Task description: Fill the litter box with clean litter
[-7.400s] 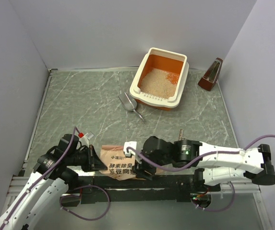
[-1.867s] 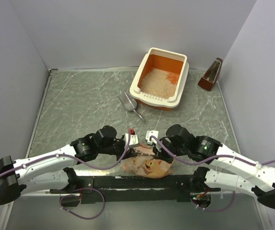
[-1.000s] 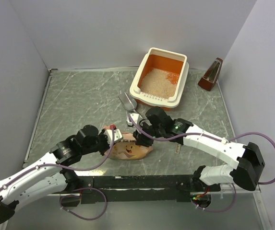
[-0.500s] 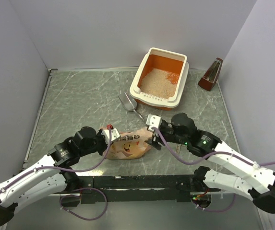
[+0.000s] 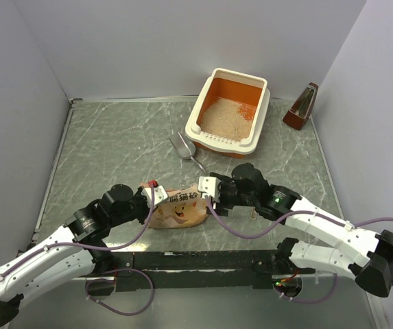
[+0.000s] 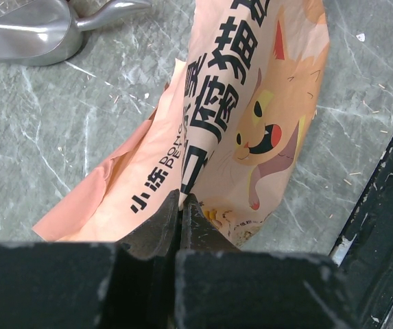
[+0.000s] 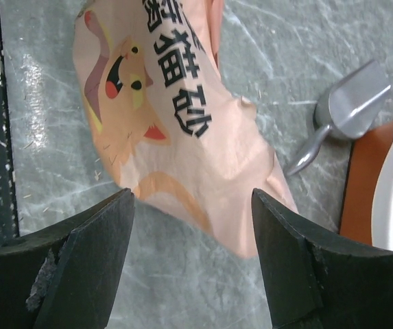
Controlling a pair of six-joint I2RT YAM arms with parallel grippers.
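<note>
- Rear of table [image 5: 114,151], right of centre: litter box [image 5: 220,141], clean litter [image 5: 225,115] inside.
- Just before box's left front corner: scoop [image 5: 182,146].
- Right of box, apart: metronome [image 5: 302,106].
- Near front edge, centre: bag [image 5: 179,209].

The litter box [image 5: 225,142], a rectangular tray with a cream rim and orange inside, sits upright far back on the bench [image 5: 114,151]. Pale beige litter [image 5: 223,116] covers its near floor; orange shows behind.

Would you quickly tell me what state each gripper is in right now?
Left gripper: shut on the bag.
Right gripper: open, holding nothing.
</note>
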